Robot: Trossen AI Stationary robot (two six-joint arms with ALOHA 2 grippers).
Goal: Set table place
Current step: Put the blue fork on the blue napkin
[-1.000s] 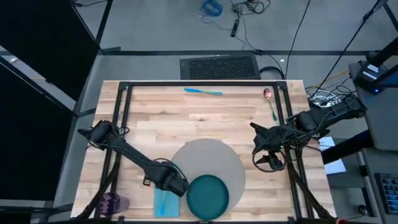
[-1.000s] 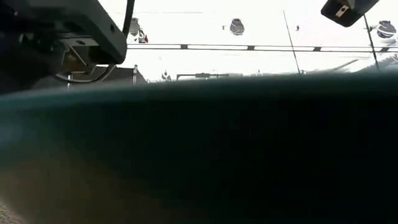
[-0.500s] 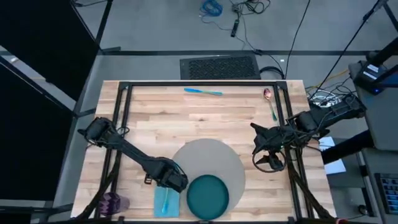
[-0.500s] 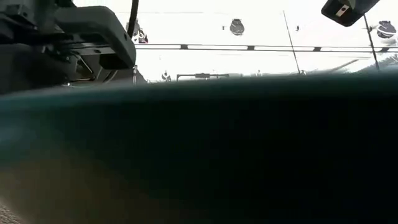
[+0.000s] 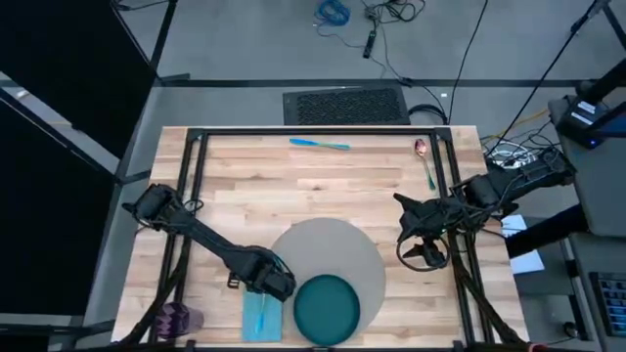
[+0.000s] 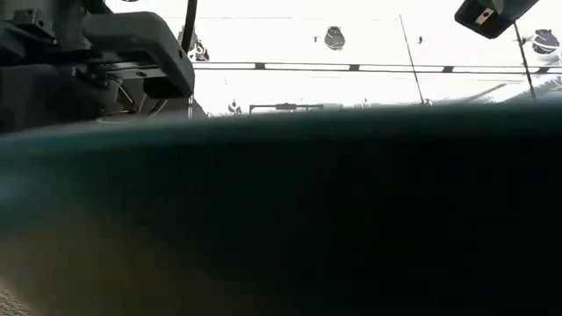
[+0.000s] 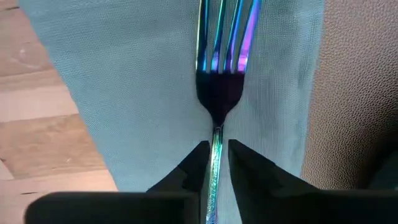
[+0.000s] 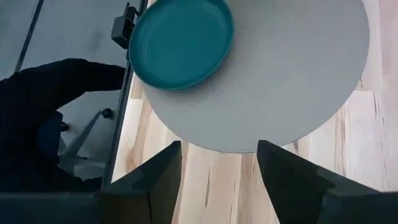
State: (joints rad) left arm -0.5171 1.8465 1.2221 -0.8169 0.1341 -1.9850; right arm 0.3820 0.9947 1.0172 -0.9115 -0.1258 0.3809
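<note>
- The left gripper (image 7: 216, 163) has its jaws slightly parted around the handle of a fork (image 7: 221, 74), which lies over the light blue napkin (image 5: 260, 315) beside the teal plate (image 5: 327, 309).
- The plate sits on the near edge of the grey mat (image 5: 337, 249) on the desk (image 5: 293, 191).
- The right gripper (image 8: 219, 163) hangs with jaws released over the desk's right side, beside the mat.
- A purple cup (image 5: 179, 318) stands at the near left corner.

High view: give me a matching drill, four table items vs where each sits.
Items:
1. plate
2. fork
3. knife
4. cup

Places:
A. far edge, middle
B. on the napkin
C. near left corner
D. on the mat, near side

Pairs: 1-D, 2-B, 3-A, 4-C
</note>
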